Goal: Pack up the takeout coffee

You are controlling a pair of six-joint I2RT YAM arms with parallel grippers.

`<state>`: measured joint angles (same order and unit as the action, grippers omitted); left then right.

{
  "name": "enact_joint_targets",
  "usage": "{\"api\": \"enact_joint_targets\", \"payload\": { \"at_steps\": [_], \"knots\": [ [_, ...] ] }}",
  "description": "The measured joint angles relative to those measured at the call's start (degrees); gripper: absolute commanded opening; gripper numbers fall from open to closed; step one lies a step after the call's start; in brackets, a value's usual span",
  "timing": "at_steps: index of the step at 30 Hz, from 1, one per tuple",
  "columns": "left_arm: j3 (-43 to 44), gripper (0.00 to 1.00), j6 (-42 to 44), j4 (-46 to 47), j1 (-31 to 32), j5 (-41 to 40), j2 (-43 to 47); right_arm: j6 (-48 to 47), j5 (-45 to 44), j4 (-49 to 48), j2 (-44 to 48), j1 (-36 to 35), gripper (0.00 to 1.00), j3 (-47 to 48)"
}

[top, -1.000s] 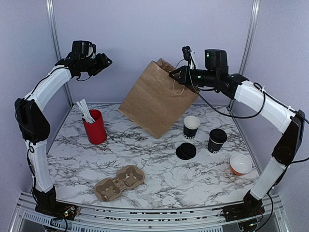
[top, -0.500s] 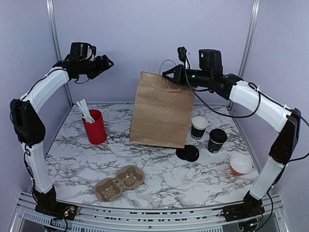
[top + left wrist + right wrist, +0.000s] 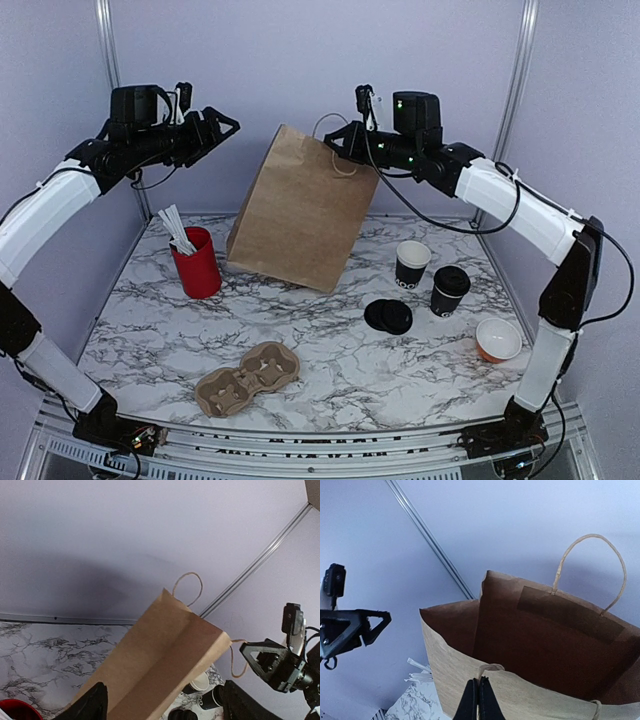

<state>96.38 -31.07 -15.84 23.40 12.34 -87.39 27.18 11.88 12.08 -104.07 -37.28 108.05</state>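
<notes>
The takeout coffee (image 3: 449, 290), a small black cup with a black lid, stands at the right of the marble table (image 3: 330, 350); its edge shows in the left wrist view (image 3: 214, 698). Well left of it, my right gripper (image 3: 340, 145) (image 3: 479, 682) is shut on one twine handle of a brown paper bag (image 3: 300, 205) (image 3: 520, 645). The bag hangs tilted with its mouth open. My left gripper (image 3: 222, 125) (image 3: 167, 705) is open and high in the air, left of the bag (image 3: 160, 660) and not touching it.
An open black cup with a white interior (image 3: 411, 264) stands next to the coffee, with loose black lids (image 3: 388, 316) in front. A red cup of white sticks (image 3: 195, 262) is at the left, a cardboard carrier (image 3: 248, 378) near the front, an orange cup (image 3: 498, 340) at the right.
The right gripper has carried the bag leftward and it has swung into a new tilt. The left arm has risen and reached right toward the bag, its jaws wider than a second ago.
</notes>
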Motion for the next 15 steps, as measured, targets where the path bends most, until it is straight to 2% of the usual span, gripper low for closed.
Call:
{"api": "enact_joint_targets", "payload": {
  "at_steps": [7, 12, 15],
  "knots": [
    [-5.8, 0.68, 0.5, 3.0, 10.8, -1.3, 3.1, 0.2, -5.5, 1.7, -1.5, -0.5, 0.00, 2.7],
    [-8.1, 0.64, 1.7, 5.7, 17.9, -4.7, 2.3, 0.9, -7.0, 2.6, -2.3, -1.1, 0.00, 6.0],
    [-8.1, 0.61, 1.8, 8.3, 19.9, -5.1, 0.6, 1.7, -7.1, 2.9, -2.5, -1.8, 0.00, 7.3]
  ]
}}
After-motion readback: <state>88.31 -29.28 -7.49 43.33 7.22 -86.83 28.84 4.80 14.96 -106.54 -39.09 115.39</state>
